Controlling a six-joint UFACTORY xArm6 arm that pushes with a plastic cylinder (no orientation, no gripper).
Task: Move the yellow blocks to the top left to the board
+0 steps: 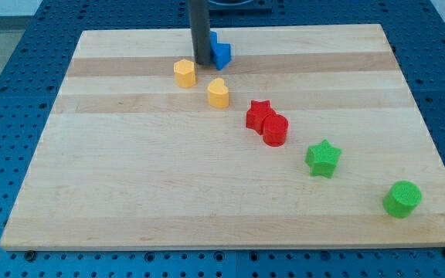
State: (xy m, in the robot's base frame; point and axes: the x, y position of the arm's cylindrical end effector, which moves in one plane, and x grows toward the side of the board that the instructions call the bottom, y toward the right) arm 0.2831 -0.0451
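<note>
Two yellow blocks lie in the upper middle of the wooden board (pixel 130 177): a yellow hexagon block (pixel 184 73) and, to its lower right, a yellow heart-shaped block (pixel 218 93). My tip (pixel 202 62) stands just to the upper right of the yellow hexagon block, close to it but apart, and right against the left side of a blue block (pixel 220 52). The rod hides part of the blue block, so its shape is unclear.
A red star block (pixel 259 113) touches a red cylinder (pixel 275 130) right of centre. A green star block (pixel 323 158) and a green cylinder (pixel 402 198) lie toward the view's lower right. A blue perforated table surrounds the board.
</note>
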